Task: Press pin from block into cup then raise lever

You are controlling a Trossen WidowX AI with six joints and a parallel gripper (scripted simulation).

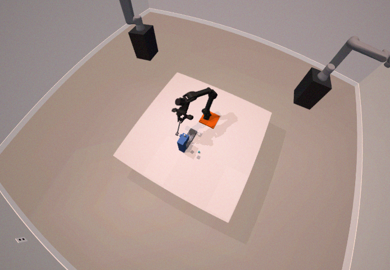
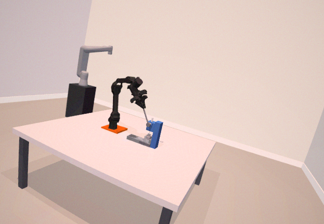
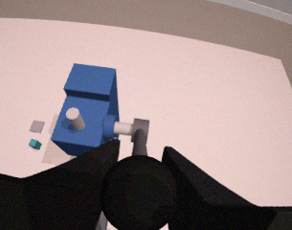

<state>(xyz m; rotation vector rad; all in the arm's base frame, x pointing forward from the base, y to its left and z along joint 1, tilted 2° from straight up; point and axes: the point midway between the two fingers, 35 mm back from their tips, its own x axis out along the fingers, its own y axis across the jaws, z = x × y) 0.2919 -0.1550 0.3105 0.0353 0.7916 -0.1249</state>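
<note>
Black two-finger gripper (image 1: pixel 181 118) (image 2: pixel 143 106) (image 3: pixel 141 149) clamped on slim grey metal lever (image 1: pixel 178 126) (image 2: pixel 145 116) (image 3: pixel 140 144); probably stiff, smooth, best gripped near its far end.

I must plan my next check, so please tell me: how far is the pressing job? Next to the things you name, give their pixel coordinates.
Done: the block (image 2: pixel 147 138) seems to sit on the bed, under the punch.
In hand: the gripper (image 1: pixel 180 118) (image 2: pixel 143 106) (image 3: pixel 141 149) is shut on the upright-leaning lever (image 1: pixel 178 127) (image 2: pixel 145 116) (image 3: pixel 140 144).
Left, probably: finish pressing, raise lever, release.
</note>
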